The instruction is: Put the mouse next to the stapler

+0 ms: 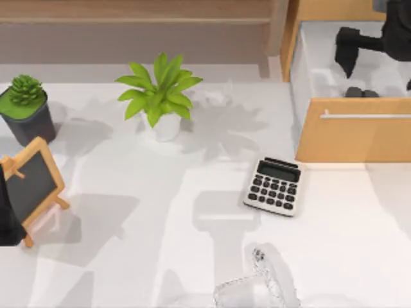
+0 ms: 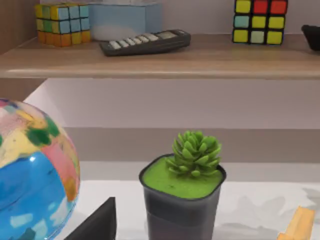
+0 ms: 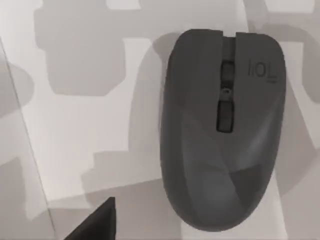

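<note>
The mouse (image 1: 361, 92) lies in the open drawer (image 1: 353, 128), mostly hidden behind its front panel. Right pincer (image 1: 350, 54) hovers above it, grip state unclear.

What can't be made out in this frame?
- Small dark grey mouse, top view: mostly hidden behind the wooden drawer front, under the right gripper.
- Pale see-through object, top view: cut by the bottom edge, too faint to identify.
- Left arm, parked at the top view's left edge: cut off.
</note>
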You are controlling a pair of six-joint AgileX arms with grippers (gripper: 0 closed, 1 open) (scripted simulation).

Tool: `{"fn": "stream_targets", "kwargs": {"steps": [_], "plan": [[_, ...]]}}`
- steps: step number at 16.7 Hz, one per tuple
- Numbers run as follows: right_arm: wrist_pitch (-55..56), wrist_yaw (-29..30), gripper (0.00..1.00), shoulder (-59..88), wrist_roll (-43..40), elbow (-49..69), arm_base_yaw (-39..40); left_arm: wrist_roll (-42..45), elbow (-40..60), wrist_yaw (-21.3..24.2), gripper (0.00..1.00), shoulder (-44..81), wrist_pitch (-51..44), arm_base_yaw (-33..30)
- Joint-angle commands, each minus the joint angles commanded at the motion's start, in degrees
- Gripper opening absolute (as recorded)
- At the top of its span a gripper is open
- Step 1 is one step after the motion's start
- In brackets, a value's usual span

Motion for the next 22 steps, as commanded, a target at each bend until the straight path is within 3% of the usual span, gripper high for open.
{"fn": "stream_targets", "kwargs": {"steps": [6, 22], "plan": [[-7.4, 0.1, 1.0, 13.8, 3.6, 12.5, 0.2, 0.0, 0.0, 0.0, 1.0, 0.0, 0.0, 0.0], [-5.3, 0.1, 1.0, 13.8, 3.6, 10.3, 0.0, 0.0, 0.0, 0.0, 1.0, 0.0, 0.0, 0.0]]}}
